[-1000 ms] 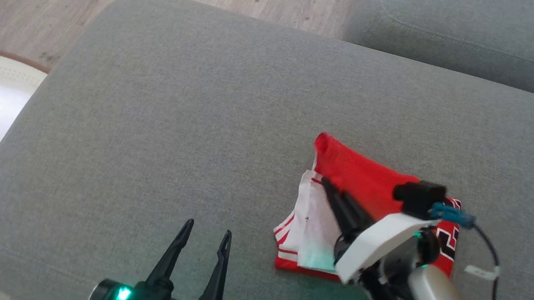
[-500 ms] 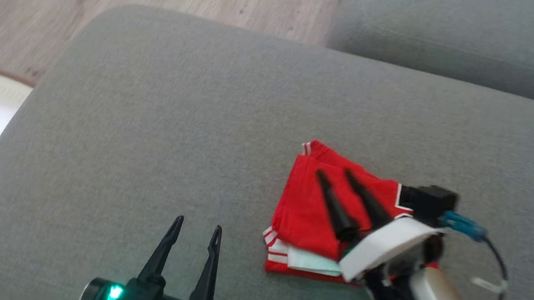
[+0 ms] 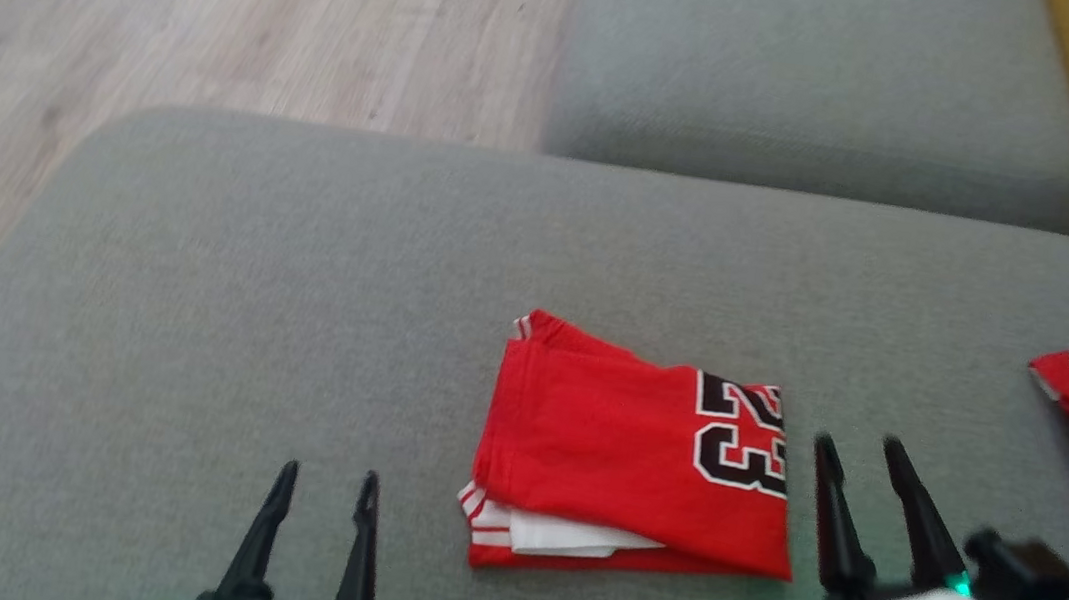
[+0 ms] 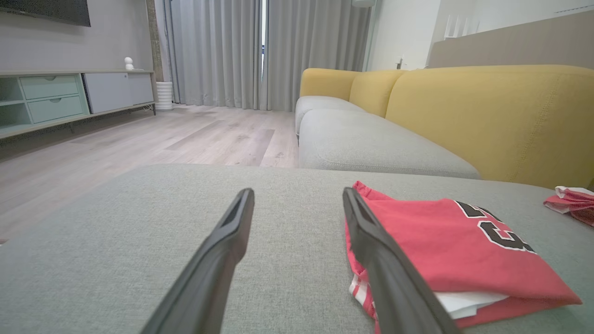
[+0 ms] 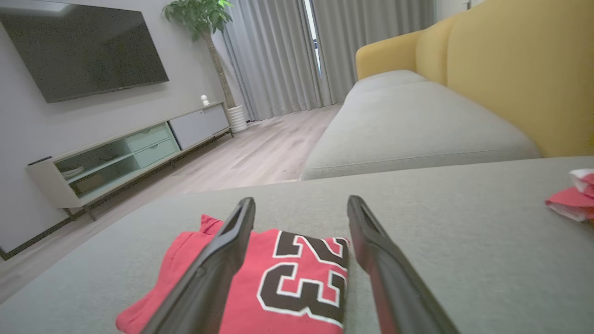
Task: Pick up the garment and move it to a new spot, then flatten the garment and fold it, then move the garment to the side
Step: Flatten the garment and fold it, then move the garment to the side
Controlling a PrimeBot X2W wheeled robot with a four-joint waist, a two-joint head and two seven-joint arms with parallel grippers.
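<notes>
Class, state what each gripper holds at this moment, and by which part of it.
Nothing is held. The left gripper and right gripper both stand open and empty; the folded red garment lies free on the grey cushion.

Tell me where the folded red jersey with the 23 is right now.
In the head view the folded red jersey lies on the grey cushion, between the left gripper and the right gripper, close beside the right one's fingers.

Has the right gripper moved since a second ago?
Yes. The right gripper lay across the folded garment; it has drawn off to the garment's right edge, open over the grey cushion.
</notes>
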